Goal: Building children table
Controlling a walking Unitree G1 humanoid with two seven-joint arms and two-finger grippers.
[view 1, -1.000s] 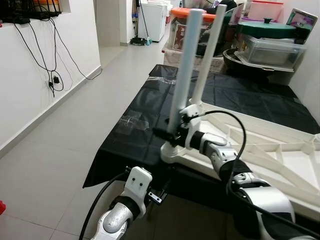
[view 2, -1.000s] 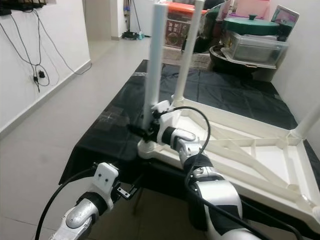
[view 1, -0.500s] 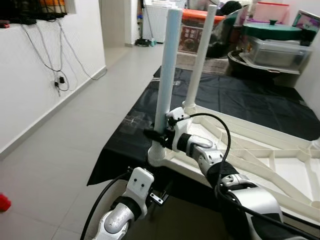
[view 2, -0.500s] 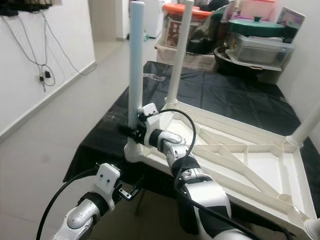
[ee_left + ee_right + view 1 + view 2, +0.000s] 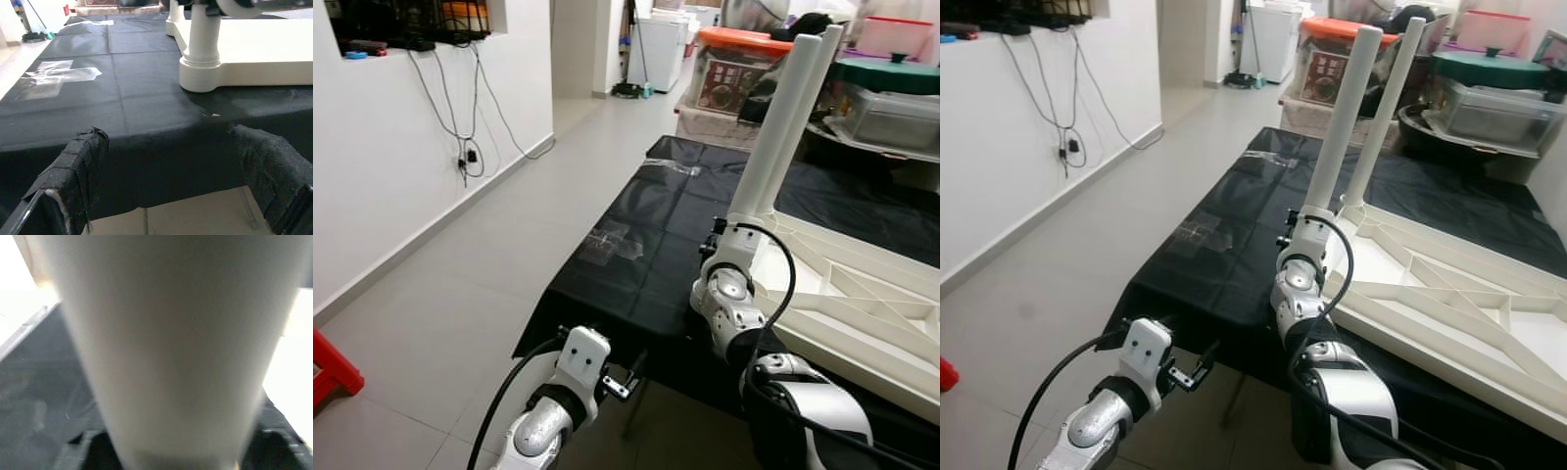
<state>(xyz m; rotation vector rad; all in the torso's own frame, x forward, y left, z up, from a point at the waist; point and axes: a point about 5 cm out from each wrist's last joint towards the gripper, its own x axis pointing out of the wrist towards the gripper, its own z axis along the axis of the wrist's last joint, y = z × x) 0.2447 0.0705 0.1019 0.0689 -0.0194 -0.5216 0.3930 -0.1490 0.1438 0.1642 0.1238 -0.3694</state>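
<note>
The white children's table lies upside down on the black-covered table. Two white legs stand up from it, the near leg and the far leg. My right gripper is at the base of the near leg and shut on it. In the right wrist view the leg runs between the dark fingers. My left gripper hangs open just in front of the black table's front edge. The near leg's socket is ahead of it.
A strip of clear tape lies on the black cover. A white wall with hanging cables runs along the left, with grey floor between. Storage boxes crowd the back. A red object sits on the floor at the left.
The whole view has shifted, so the camera moved. My right wrist has turned around the near leg's base while holding it. The left arm stays low.
</note>
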